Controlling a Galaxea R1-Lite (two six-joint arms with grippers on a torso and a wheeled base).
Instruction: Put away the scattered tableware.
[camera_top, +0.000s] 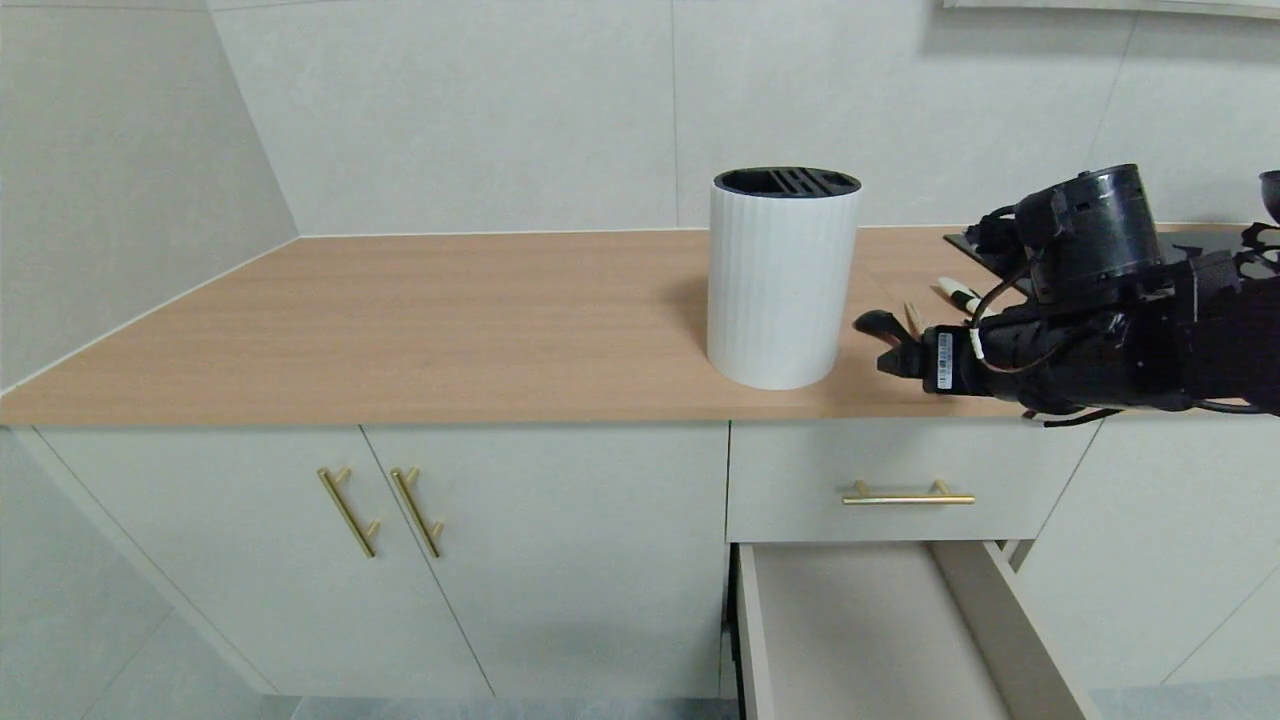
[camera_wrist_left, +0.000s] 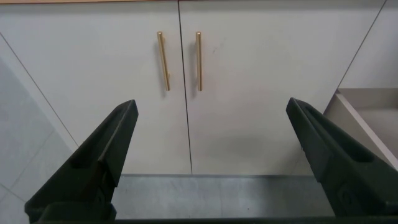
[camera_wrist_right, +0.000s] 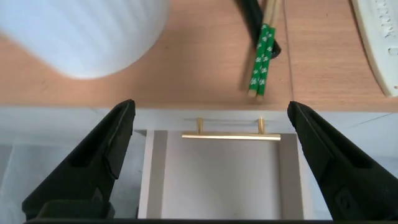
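Note:
A pair of chopsticks with green patterned ends (camera_wrist_right: 262, 59) lies on the wooden counter (camera_top: 450, 320), crossed by a dark utensil (camera_wrist_right: 254, 18). In the head view the chopsticks (camera_top: 912, 318) lie just right of a white ribbed holder (camera_top: 783, 280) with a black slotted top. A white-handled utensil (camera_top: 958, 293) lies behind them. My right gripper (camera_top: 878, 345) hovers open over the counter's front edge, short of the chopsticks, holding nothing; in its wrist view the right gripper (camera_wrist_right: 211, 112) spans the drawer below. My left gripper (camera_wrist_left: 211, 106) is open and empty, low in front of the cabinet doors.
The lower drawer (camera_top: 860, 630) stands pulled out under a shut drawer with a gold handle (camera_top: 908, 497). Two cabinet doors with gold handles (camera_top: 380, 510) are shut. A black tray (camera_top: 985, 250) sits at the counter's back right. A white object (camera_wrist_right: 376, 43) lies beside the chopsticks.

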